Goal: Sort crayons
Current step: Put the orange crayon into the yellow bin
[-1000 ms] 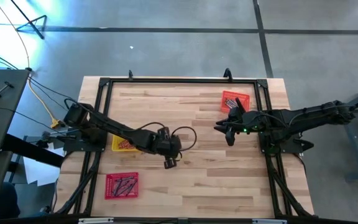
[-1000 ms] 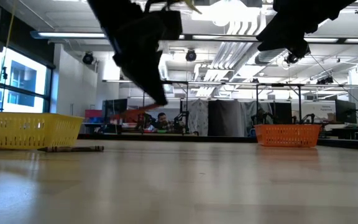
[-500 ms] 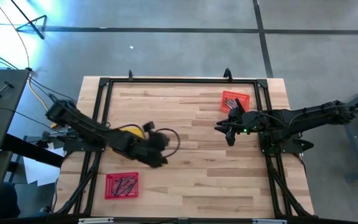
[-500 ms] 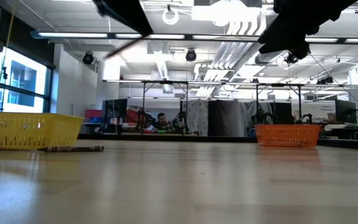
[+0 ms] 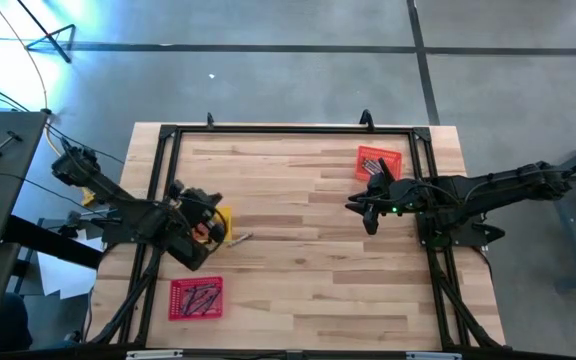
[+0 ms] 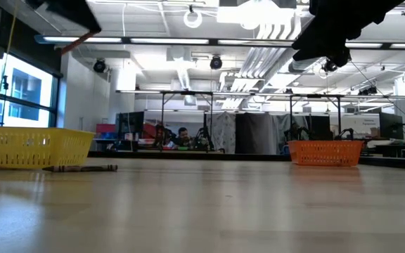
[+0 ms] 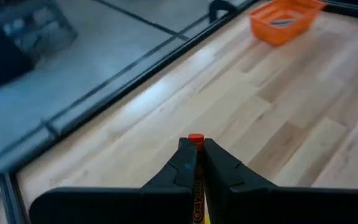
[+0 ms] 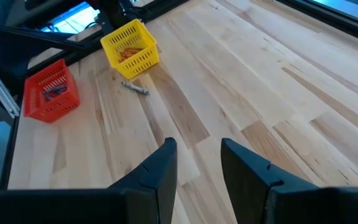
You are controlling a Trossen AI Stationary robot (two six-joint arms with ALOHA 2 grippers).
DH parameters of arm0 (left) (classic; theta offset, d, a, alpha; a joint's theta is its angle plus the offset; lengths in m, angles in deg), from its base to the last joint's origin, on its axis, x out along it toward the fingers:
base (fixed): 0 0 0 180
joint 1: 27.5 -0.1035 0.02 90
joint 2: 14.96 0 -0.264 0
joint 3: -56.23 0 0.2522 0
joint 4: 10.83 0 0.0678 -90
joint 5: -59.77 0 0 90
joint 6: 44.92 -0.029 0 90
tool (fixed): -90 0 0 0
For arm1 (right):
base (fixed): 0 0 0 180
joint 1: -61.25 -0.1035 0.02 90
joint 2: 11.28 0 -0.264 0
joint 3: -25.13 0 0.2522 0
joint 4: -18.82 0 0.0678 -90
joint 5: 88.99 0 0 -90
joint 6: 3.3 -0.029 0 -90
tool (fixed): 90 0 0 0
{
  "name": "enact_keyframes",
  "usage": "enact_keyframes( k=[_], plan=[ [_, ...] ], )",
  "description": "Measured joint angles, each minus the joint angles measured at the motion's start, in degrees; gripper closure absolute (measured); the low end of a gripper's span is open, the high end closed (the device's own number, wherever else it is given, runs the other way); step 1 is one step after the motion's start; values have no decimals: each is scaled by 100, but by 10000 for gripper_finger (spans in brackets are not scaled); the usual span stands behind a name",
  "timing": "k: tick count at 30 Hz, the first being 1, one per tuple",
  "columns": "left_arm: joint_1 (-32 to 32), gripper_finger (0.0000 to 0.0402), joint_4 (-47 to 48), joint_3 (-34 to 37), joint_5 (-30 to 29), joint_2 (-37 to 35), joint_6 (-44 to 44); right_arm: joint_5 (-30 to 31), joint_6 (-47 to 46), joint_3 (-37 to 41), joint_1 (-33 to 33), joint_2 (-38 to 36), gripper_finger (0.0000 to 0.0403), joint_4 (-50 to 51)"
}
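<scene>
My left gripper point(image 5: 208, 222) hangs high over the yellow tray point(image 5: 224, 222) at the table's left and is shut on an orange-red crayon point(image 7: 196, 139). In the low view this gripper point(image 6: 69, 14) shows at the top left corner. One loose crayon point(image 5: 240, 238) lies flat on the table just right of the yellow tray. The red tray point(image 5: 196, 298) holds several dark crayons. My right gripper point(image 5: 362, 214) hovers open near the orange tray point(image 5: 376, 162), with nothing between its fingers point(image 8: 160, 165). My left gripper pinches the orange-red crayon between its two fingers, which lie along its length. The crayon's tip point(image 7: 196, 138) sticks out just past the fingertips and its labelled body point(image 7: 197, 205) runs back between them. It is lifted clear of the table.
The yellow tray point(image 8: 129, 46) holds several orange-red crayons. A black frame point(image 5: 288, 130) runs around the table. Bare wood point(image 5: 298, 260) spans the middle between the arms. People and other benches show in the room behind the table in the low view.
My left gripper, shut on the crayon, has gone from the table's middle toward the left edge and upward, turning as it went, and now hangs over the yellow tray. The crayon has stayed in its fingers, clear of the table.
</scene>
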Motion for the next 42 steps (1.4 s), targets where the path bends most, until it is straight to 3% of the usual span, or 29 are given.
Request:
enact_keyframes(
  k=[9, 19, 27, 42],
  plan=[
    [183, 399, -60, 1644, -10, -506, 2191, 2, -175, 0, 0, 2, 284, -9],
    [532, 399, -235, 2543, -22, -517, 3538, 32, -221, 0, 0, 0, 284, -22],
    [774, 399, -722, 2853, -2, -517, 3663, 38, -262, 0, 0, 0, 284, -23],
    [775, 399, -779, 2866, 52, -517, 3632, 43, -262, 0, 0, 0, 284, -24]
  ],
)
